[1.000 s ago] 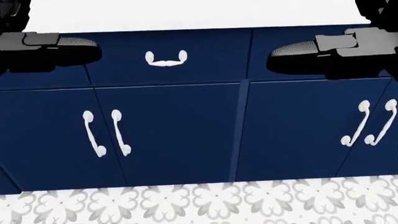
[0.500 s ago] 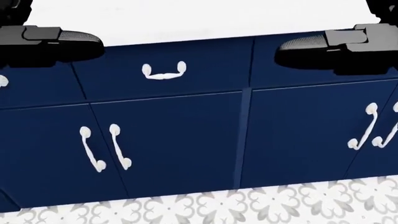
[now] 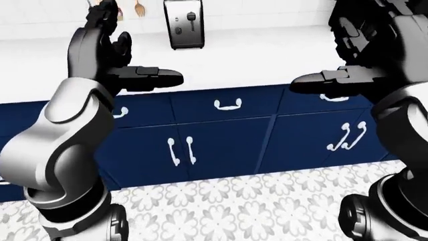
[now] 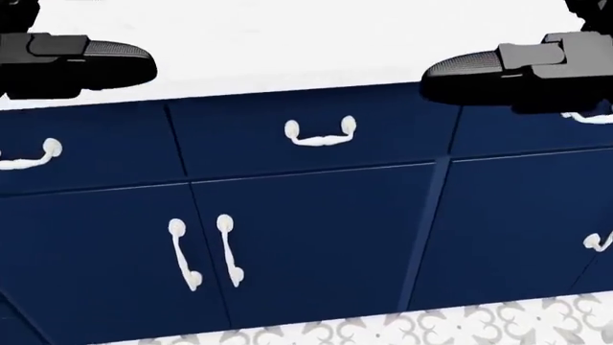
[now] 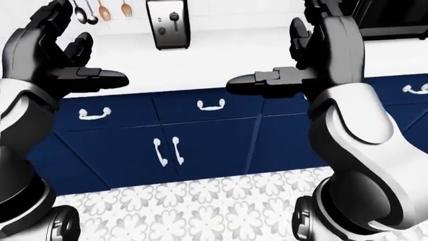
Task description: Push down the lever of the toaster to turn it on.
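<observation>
Head view has slid left versus a moment ago, so the camera moved; toaster [image 3: 184, 23] sits far on the white bench [image 3: 254, 55], both hands [image 5: 63, 75] [image 5: 301, 75] empty, fingers [image 5: 257, 83] wide, lever [image 3: 191, 20] unreached.

Brushed-metal toaster [image 3: 184, 24], matt white counter [image 3: 254, 55], glossy navy cabinets [image 4: 307, 237]

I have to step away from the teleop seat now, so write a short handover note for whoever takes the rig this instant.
Left hand: open, empty, raised over the counter's near edge.
Right hand: open, empty, raised likewise.
Toaster: upright at the far side of the white counter, near the wall, well beyond both hands. Its lever appears up.
Done: nothing touched.
Left: move closer to the blue cabinets, reach over, press the lever down.
</observation>
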You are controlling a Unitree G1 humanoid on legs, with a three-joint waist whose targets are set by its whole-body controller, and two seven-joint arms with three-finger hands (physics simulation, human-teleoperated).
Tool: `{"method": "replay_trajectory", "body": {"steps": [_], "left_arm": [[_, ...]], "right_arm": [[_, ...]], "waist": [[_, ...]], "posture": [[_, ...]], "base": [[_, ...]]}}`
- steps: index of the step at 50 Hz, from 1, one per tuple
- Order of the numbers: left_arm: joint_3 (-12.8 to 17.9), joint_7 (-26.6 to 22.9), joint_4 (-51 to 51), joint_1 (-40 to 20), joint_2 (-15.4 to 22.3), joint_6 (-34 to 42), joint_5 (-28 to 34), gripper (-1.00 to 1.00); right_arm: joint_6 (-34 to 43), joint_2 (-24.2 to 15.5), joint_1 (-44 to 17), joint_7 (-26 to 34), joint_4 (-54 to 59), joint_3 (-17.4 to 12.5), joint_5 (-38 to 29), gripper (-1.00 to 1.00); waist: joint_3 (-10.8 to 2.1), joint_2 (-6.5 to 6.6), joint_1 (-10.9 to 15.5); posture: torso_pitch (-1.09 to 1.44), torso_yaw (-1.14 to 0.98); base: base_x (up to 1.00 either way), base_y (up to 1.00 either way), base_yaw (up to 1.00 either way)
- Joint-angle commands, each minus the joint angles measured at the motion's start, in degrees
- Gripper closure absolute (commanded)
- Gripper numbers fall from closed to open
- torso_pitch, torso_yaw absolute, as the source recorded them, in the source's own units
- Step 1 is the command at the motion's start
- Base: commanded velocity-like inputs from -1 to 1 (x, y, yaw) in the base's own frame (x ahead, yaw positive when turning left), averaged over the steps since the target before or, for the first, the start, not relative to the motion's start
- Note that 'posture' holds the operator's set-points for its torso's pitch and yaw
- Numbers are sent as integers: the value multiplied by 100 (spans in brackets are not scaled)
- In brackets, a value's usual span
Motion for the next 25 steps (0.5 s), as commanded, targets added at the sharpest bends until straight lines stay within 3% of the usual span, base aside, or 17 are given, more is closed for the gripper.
{"method": "replay_trajectory", "body": {"steps": [1,2,3,5,7,14,16,18,19,22,25], "left_arm": [[50,12,-59,-122,64,-105,36,-100],[46,8,-54,-113,60,-117,43,-100],[29,-7,-28,-90,55,-165,63,-100],[32,-5,-29,-100,48,-155,70,-100],[31,-11,-27,-91,45,-160,81,-100],[55,-4,-51,-121,41,-116,69,-100],[40,-17,-33,-91,36,-160,84,-100],[34,-16,-41,-88,32,-156,88,-100],[34,-12,-48,-94,28,-143,87,-100],[38,-31,-26,-88,33,-173,97,-100],[53,-21,-43,-113,34,-132,84,-100]], "right_arm": [[-58,-11,-152,-42,-43,1,70,-100],[-30,-6,-173,-64,-55,-6,98,-100],[-63,-15,-157,-64,-47,4,102,-100],[-49,-16,-171,-88,-54,7,131,-100],[-9,-21,-196,-119,-69,-11,171,-100],[-102,-47,-141,-159,-47,37,218,-100],[-133,-65,-130,-156,-26,32,224,-100],[-91,-62,-154,-182,-44,11,258,-100],[-91,-67,-153,-187,-43,6,267,-100],[-146,-86,-123,-187,-22,19,272,-100],[-214,-97,-78,-182,4,54,257,-100]], "waist": [[-111,84,16],[-203,413,28],[-206,296,46],[-113,195,75],[-152,66,93],[-72,-296,131],[-113,-512,153],[-137,-402,108],[-131,-501,143],[-205,-466,131],[-55,-153,53]], "posture": [[0,0],[0,0],[0,0],[0,0],[0,0],[0,0],[0,0],[0,0],[0,0],[0,0],[0,0]], "base": [[16,38,0],[16,38,0],[16,38,0],[16,39,0],[16,38,0],[16,38,0],[16,38,0],[16,37,0],[16,36,0],[16,31,0],[20,21,0]]}}
